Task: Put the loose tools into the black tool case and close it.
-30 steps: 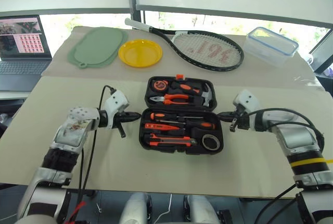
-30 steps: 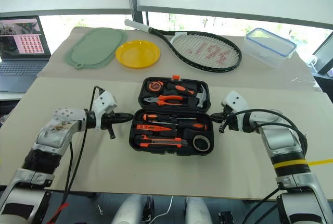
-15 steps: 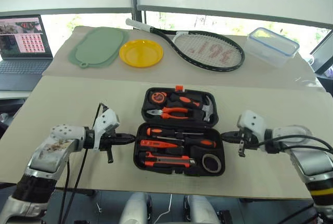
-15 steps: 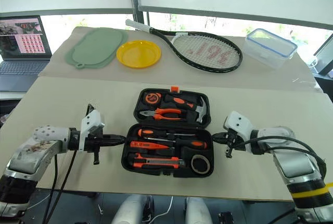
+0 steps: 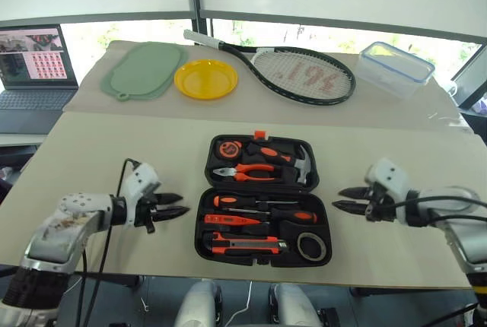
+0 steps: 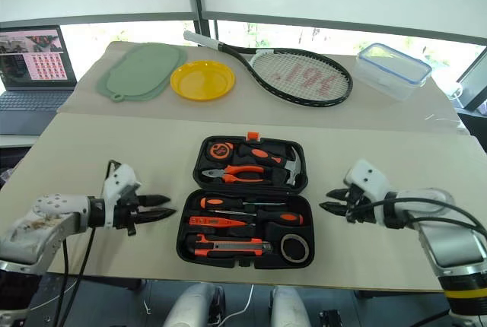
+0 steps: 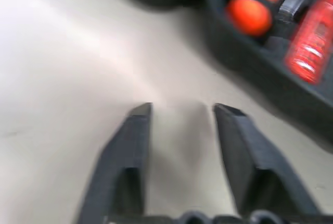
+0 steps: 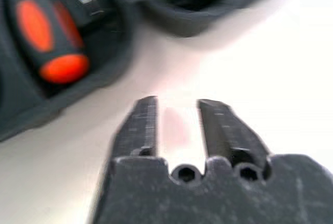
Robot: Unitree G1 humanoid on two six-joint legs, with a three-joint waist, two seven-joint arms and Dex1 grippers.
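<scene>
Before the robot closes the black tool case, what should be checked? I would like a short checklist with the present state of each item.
1. Loose tools in the black tool case: ok; screwdrivers, utility knife and tape roll lie in the near half.
2. Nothing sticks out over the rim: ok.
3. Left hand empty and open: ok.
4. Right hand empty and open: ok.
5. Both hands apart from the case: ok, one at each side.
6. Case closed: not ok, lid lies flat open.

We've got the black tool case [image 5: 262,201] lying open, tools inside, left gripper [image 5: 176,204] and right gripper [image 5: 344,198] both spread, empty, either side.
</scene>
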